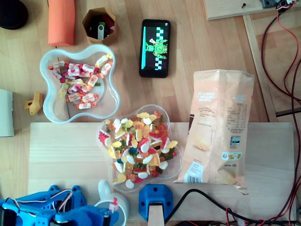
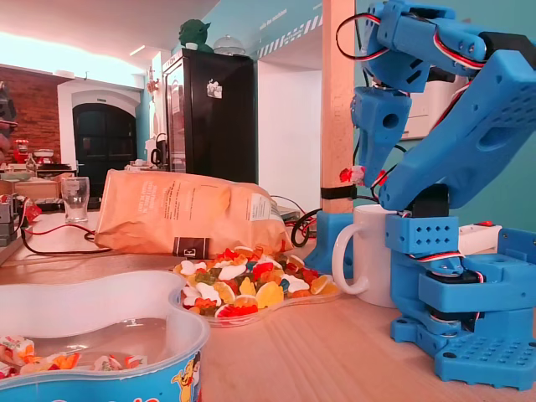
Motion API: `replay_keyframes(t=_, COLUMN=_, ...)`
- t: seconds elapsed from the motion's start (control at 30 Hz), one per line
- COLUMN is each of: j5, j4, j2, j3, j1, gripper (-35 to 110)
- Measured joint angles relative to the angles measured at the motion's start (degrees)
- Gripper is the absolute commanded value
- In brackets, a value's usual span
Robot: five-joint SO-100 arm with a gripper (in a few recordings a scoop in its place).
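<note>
My blue gripper [image 1: 112,207] [image 2: 362,177] hangs just above a white mug [image 1: 123,210] [image 2: 374,255] at the front edge of the wooden board. It is shut on a small red-and-white wrapped candy [image 1: 113,203] [image 2: 349,175], held over the mug's opening. A clear bowl [image 1: 176,165] [image 2: 251,319] heaped with colourful gummies stands right beside the mug. Farther back left in the overhead view, a white wavy bowl [image 1: 55,111] [image 2: 126,368] holds several wrapped candies of the same kind.
A chip bag [image 1: 218,127] [image 2: 184,213] lies to the right of the gummy bowl in the overhead view. A phone [image 1: 155,41], a wooden cup [image 1: 99,26] and an orange roll [image 1: 61,21] lie at the back. Red cables [image 1: 282,70] run along the right.
</note>
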Motion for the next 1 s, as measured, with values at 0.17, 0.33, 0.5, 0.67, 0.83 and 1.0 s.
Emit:
replay_keyframes(t=0.17, j5=0.1, j4=1.2, j2=0.0, j3=-0.3, j1=5.0, gripper=-4)
replay_keyframes(t=0.33, j5=0.0, j4=3.5, j2=0.0, j3=-1.9, j1=6.4, gripper=-4)
replay_keyframes(t=0.5, j5=0.0, j4=3.7, j2=0.0, j3=-2.1, j1=6.4, gripper=-3)
replay_keyframes(t=0.67, j5=1.1, j4=4.1, j2=0.0, j3=-2.3, j1=7.5, gripper=-2)
replay_keyframes(t=0.83, j5=0.9, j4=4.7, j2=-0.8, j3=-3.2, j1=7.6, gripper=5)
replay_keyframes(t=1.0, j5=2.8, j4=4.7, j2=-0.9, j3=-3.2, j1=7.6, gripper=8)
